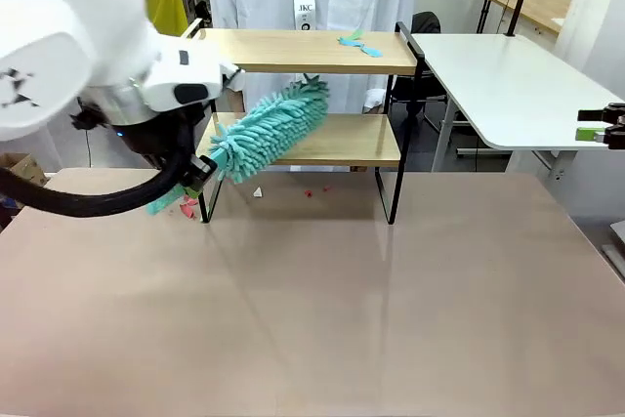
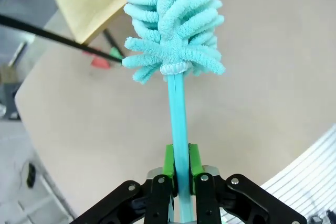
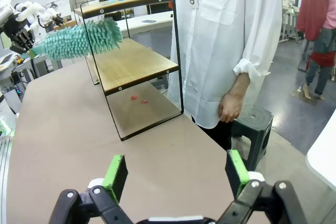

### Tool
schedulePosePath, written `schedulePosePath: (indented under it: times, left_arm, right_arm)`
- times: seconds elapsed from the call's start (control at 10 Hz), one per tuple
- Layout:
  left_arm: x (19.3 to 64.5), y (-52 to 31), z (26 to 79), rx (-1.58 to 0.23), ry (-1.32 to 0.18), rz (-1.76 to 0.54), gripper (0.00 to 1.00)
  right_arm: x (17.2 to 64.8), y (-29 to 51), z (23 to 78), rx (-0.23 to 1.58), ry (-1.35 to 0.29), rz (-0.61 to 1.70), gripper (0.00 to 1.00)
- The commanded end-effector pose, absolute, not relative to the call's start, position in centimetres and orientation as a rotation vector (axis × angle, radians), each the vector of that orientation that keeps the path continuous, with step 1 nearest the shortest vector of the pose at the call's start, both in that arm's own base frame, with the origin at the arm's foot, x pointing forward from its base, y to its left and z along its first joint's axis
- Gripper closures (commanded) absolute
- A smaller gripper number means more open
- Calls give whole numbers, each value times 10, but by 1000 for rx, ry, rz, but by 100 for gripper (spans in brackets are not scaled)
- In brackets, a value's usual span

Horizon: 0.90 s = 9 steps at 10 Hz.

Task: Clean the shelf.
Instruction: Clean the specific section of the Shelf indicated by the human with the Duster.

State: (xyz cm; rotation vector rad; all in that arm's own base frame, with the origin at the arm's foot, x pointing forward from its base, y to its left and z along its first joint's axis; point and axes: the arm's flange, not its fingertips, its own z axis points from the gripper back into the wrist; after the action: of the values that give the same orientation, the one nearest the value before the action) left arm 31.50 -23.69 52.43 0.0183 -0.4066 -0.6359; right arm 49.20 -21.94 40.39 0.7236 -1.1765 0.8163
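1. The shelf, two light wooden boards in a thin black frame, stands at the far edge of the desk, left of its middle and directly before a person in a white coat.
2. The left hand is clenched on the teal stem of a chenille duster, with a green pad pressed to either side. The fluffy head points into the gap between the two boards, near the shelf's front left corner. We cannot tell whether it touches the lower board.
3. The right hand is released, its jaws spread wide and grasping nothing. It is well apart from the shelf, off toward the desk's right edge.
4. Teal scraps lie on the upper board near its right end. Red scraps lie on the desk beneath the shelf.
5. We judge the step in hand to be sweeping the lower board. To do it well, we would lay the head flat along the board and stroke lightly toward an open edge. We would keep the stem clear of the black side rails and use little force, since so light a frame may slide. The upper board's scraps remain to be done.
6. A badge on the person's chest carries dark lettering that looks like "JKC", though it is too small to be sure. We can read no brand on the duster or the shelf.
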Motion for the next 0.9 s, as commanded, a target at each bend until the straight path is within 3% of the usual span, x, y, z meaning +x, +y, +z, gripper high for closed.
schedulePosePath:
  times: [0.0, 0.2, 0.6, 0.8]
  left_arm:
    - [310, -211, 526, -117, -379, -808, 87]
    - [311, -201, 533, -187, -311, -955, 87]
    - [300, -178, 567, -27, -99, -1141, 87]
    - [296, -159, 582, -47, -35, -1213, 87]
  right_arm:
    - [492, -218, 407, 720, -1177, 824, 0]
    - [492, -218, 407, 720, -1177, 824, 0]
    - [492, -218, 407, 720, -1177, 824, 0]
    - [492, -218, 407, 720, -1177, 824, 0]
